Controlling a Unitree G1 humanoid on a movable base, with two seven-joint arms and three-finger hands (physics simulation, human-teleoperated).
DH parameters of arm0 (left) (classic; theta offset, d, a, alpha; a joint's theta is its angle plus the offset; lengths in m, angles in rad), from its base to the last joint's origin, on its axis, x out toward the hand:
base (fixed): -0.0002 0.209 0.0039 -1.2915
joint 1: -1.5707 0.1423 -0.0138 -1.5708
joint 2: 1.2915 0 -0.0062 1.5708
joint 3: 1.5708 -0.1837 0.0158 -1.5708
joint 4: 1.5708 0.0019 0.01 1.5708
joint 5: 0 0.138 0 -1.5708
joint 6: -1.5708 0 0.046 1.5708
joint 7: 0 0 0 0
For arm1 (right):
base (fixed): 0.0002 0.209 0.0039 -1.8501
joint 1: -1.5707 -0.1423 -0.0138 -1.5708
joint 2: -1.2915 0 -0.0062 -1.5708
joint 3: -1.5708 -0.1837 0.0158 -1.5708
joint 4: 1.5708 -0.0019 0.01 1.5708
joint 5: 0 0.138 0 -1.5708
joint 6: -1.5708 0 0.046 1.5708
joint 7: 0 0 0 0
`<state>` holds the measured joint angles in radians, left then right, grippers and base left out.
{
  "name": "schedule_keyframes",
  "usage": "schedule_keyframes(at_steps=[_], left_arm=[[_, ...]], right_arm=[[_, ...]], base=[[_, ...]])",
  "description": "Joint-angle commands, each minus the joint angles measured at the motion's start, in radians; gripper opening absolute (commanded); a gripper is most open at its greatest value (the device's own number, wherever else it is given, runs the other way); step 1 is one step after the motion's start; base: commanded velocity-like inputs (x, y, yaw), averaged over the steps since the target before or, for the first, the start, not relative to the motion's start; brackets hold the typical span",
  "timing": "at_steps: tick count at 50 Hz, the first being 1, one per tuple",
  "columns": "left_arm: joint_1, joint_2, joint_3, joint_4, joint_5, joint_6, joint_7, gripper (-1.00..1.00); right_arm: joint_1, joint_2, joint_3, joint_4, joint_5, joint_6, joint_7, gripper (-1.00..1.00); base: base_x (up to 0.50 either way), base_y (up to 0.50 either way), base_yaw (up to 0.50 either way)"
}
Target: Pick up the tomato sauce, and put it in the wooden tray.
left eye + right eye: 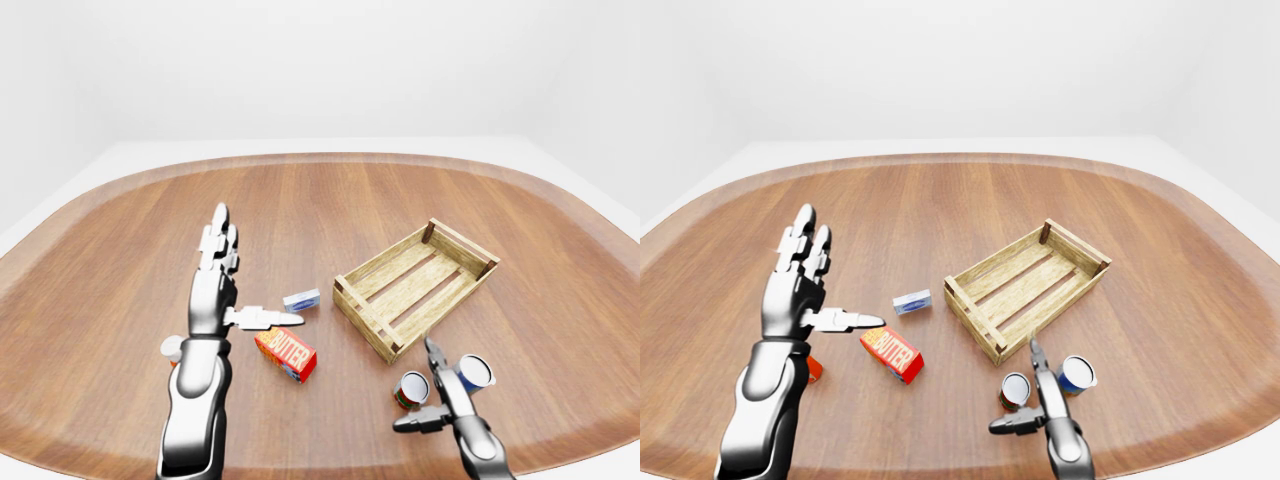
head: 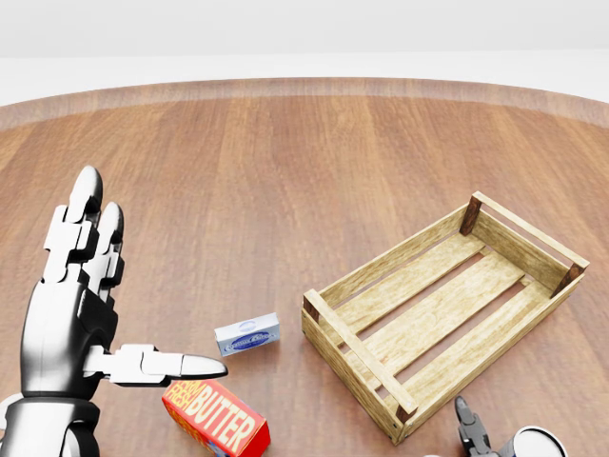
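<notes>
I'm looking down over my arms in the left-eye view, and nearest to me my right hand (image 1: pixel 437 395) is hovering low over the counter (image 1: pixel 120 250) with its fingers spread apart, gripping nothing. The tomato sauce (image 1: pixel 409 390), as I'm reading it, is the small can with the red-and-green wrap and pale rim, standing upright, long axis vertical, just at nine o'clock of that hand, between forefinger and thumb. A blue-walled can (image 1: pixel 475 371) is standing just at two o'clock of the hand. My right hand is clearly the nearer one. Over at ten o'clock, my left hand (image 1: pixel 222 300) is raised, fingers open and thumb out, holding nothing, with the butter box (image 1: pixel 286 355) below it and a small blue-and-white packet (image 1: pixel 301 299) beyond. Farther off, at twelve o'clock from the can, the wooden tray (image 1: pixel 366 320) is sitting empty, slats bare.
</notes>
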<state>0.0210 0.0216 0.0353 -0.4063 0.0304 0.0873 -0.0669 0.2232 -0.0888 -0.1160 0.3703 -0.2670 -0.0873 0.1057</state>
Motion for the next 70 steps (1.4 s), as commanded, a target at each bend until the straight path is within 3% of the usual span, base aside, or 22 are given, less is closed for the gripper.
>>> schedule_keyframes(at_steps=[1, 23, 25, 26, 27, 28, 31, 33, 45, 55, 60, 69, 70], left_arm=[[-0.002, 0.000, 0.001, -0.001, -0.001, 0.000, 0.001, 1.00], [-0.001, 0.003, 0.007, 0.002, -0.005, 0.000, -0.004, 1.00], [0.000, 0.002, 0.006, -0.002, -0.004, 0.000, -0.004, 1.00], [0.000, 0.002, 0.005, -0.003, -0.003, 0.000, -0.004, 1.00], [0.001, 0.002, 0.005, -0.005, -0.004, 0.000, -0.005, 1.00], [0.002, 0.002, 0.004, -0.005, -0.003, 0.000, -0.004, 1.00], [0.002, 0.002, 0.005, -0.004, -0.003, 0.000, -0.004, 1.00], [0.001, 0.001, 0.005, -0.002, -0.003, 0.000, -0.004, 1.00], [-0.001, 0.001, 0.003, 0.009, -0.001, 0.000, -0.003, 1.00], [0.001, 0.000, 0.001, 0.001, -0.001, 0.000, -0.002, 1.00], [0.002, -0.001, -0.001, 0.007, 0.001, 0.000, 0.000, 1.00], [0.000, 0.000, 0.002, 0.007, -0.003, 0.000, 0.000, 1.00], [0.000, 0.001, 0.003, 0.008, -0.003, 0.000, 0.000, 1.00]], right_arm=[[0.000, -0.001, -0.001, 0.006, -0.016, 0.000, -0.016, 1.00], [-0.028, -0.008, 0.006, 0.076, -0.032, 0.000, -0.047, 1.00], [-0.031, -0.009, 0.006, 0.084, -0.032, 0.000, -0.049, 0.59], [-0.032, -0.010, 0.006, 0.087, -0.031, 0.000, -0.050, 0.48], [-0.034, -0.010, 0.007, 0.090, -0.031, 0.000, -0.052, -0.13], [-0.034, -0.011, 0.008, 0.091, -0.031, 0.000, -0.053, -0.36], [-0.009, -0.006, 0.010, 0.036, -0.030, 0.000, -0.042, -0.87], [-0.020, -0.007, 0.009, 0.058, -0.032, 0.000, -0.048, -1.00], [-0.017, -0.006, 0.012, 0.058, -0.031, 0.000, -0.047, -1.00], [0.041, 0.009, 0.009, -0.084, -0.034, 0.000, -0.012, -1.00], [0.150, 0.049, 0.023, -0.368, -0.045, 0.000, 0.063, -1.00], [0.281, 0.088, 0.073, -0.700, -0.062, 0.000, 0.154, -1.00], [0.293, 0.089, 0.081, -0.734, -0.067, 0.018, 0.161, -1.00]], base=[[0.00, 0.00, 0.00], [0.00, 0.00, 0.00], [0.00, 0.00, 0.00], [0.00, 0.00, 0.00], [0.00, 0.00, 0.00], [0.00, 0.00, 0.00], [0.00, 0.00, 0.00], [0.00, 0.00, 0.00], [0.00, 0.00, 0.00], [0.00, 0.00, 0.00], [0.00, 0.00, 0.00], [0.00, 0.00, 0.00], [0.00, 0.00, 0.00]])
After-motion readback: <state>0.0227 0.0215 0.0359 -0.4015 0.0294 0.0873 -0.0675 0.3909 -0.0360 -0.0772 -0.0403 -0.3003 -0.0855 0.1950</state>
